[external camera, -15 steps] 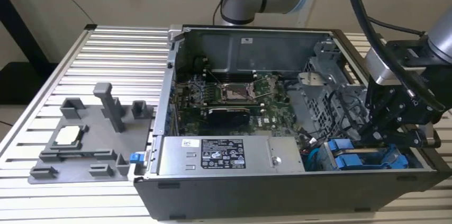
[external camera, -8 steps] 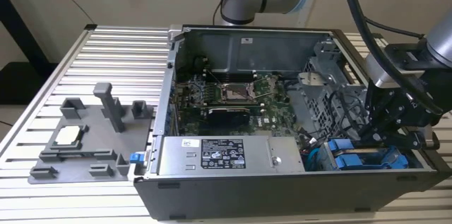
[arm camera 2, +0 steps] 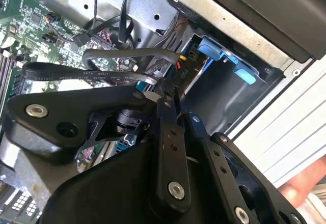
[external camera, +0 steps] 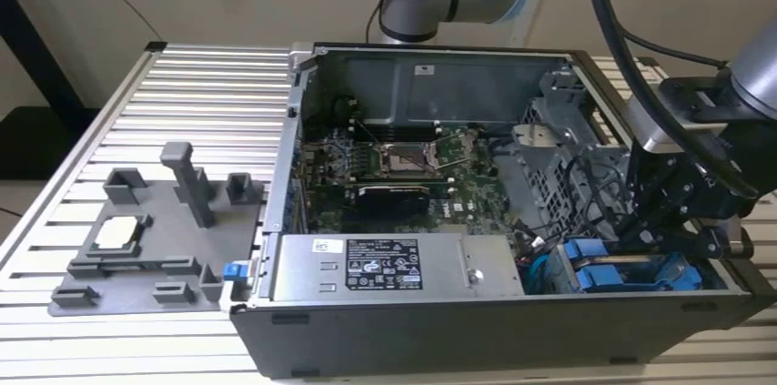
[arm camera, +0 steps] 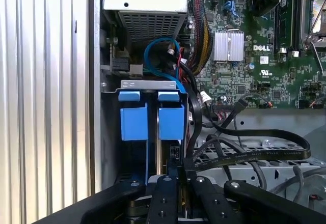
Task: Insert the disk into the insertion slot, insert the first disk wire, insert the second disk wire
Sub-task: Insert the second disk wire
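Note:
Two blue carriers stand side by side in the grey sheet-metal insertion slot [arm camera: 151, 85] at the case's front corner. The disk [arm camera: 171, 123] is the one in line with my gripper [arm camera: 176, 172]; an empty blue carrier [arm camera: 134, 123] sits beside it. In the exterior view my gripper [external camera: 652, 235] hangs just above the blue carriers [external camera: 603, 268]. Its fingers stand close together on a black wire connector [arm camera: 174, 152] at the disk's end. The second wrist view shows my gripper [arm camera 2: 173, 100] meeting that connector [arm camera 2: 187, 74], which has red and yellow leads.
Black cable loops [arm camera: 254, 147] crowd the space beside the gripper, over the perforated cage [external camera: 547, 157]. The power supply [external camera: 388, 267] and motherboard [external camera: 388, 167] fill the rest of the case. A grey fixture plate [external camera: 146, 239] lies on the slatted table [external camera: 182, 94].

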Tool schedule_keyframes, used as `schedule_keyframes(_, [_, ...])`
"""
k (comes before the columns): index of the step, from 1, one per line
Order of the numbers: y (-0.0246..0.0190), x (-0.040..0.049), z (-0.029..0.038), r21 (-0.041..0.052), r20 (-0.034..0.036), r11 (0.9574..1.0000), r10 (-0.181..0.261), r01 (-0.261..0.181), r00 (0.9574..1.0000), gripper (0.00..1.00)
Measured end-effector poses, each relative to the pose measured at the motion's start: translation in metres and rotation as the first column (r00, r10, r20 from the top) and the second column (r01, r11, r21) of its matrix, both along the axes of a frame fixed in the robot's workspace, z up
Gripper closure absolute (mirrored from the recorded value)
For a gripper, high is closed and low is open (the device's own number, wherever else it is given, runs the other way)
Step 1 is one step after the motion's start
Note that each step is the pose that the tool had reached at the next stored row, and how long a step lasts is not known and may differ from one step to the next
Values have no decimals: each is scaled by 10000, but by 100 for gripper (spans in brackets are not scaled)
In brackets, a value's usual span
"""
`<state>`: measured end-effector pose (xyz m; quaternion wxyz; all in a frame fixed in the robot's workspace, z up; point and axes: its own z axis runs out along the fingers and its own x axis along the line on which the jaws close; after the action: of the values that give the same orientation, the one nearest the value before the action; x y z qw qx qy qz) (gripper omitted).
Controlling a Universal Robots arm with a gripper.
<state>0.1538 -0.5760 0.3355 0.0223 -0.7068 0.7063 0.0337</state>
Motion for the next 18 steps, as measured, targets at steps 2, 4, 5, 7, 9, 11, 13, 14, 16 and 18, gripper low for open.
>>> schedule_keyframes(2, [1, 1, -4, 9, 2, 10000, 1, -1, 10000, 84])
schedule_keyframes(4, [0, 1, -7, 9, 1, 10000, 1, -1, 10000, 83])
schedule_keyframes(5, [0, 0, -6, 7, 1, 10000, 1, -1, 10000, 76])
schedule_keyframes(7, [0, 0, -2, -1, -3, 10000, 0, 0, 10000, 76])
schedule_keyframes(9, [0, 0, 11, -3, -12, 10000, -1, 1, 10000, 76])
schedule_keyframes(11, [0, 0, 25, -1, -14, 10000, -1, 1, 10000, 76])
schedule_keyframes(13, [0, 0, 38, -2, -14, 10000, 0, 0, 10000, 76])
schedule_keyframes(14, [0, 0, 46, -3, -14, 10000, 0, 0, 10000, 76])
schedule_keyframes(16, [1, 0, 65, -3, -14, 10000, -1, 1, 10000, 76])
schedule_keyframes(18, [0, 0, 83, -4, -14, 10000, 0, 0, 10000, 76])
